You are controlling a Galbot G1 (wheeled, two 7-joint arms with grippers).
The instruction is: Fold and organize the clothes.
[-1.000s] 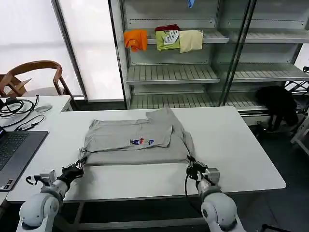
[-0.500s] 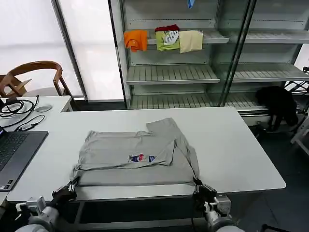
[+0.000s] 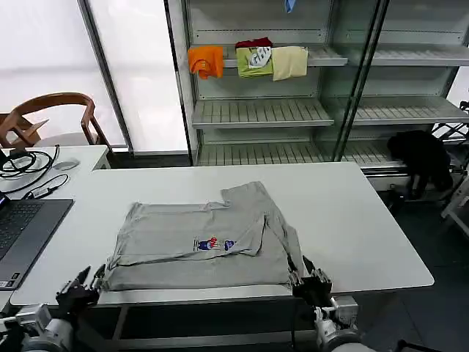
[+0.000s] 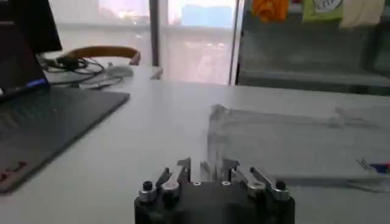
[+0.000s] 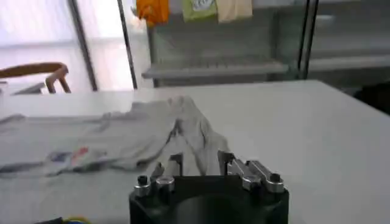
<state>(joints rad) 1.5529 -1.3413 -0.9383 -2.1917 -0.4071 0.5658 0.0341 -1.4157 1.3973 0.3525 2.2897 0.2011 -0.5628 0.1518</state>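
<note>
Your T-shirt (image 3: 201, 246) lies half-folded at the desk's (image 3: 366, 220) near edge. Both the left gripper (image 3: 82, 284) and right gripper (image 3: 311, 276) sit beside its corners, jaws apart; regrip evenly before folding.

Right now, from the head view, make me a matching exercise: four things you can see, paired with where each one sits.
Things:
1. grey T-shirt
2. laptop
3. orange cloth
4. wooden chair

Places:
A. on a shelf of the rack behind the table
B. spread on the white table, its near hem at the near edge
C. by the window, behind the side desk
D. at the picture's left edge, beside the table

Pairs: 1-B, 2-D, 3-A, 4-C
</note>
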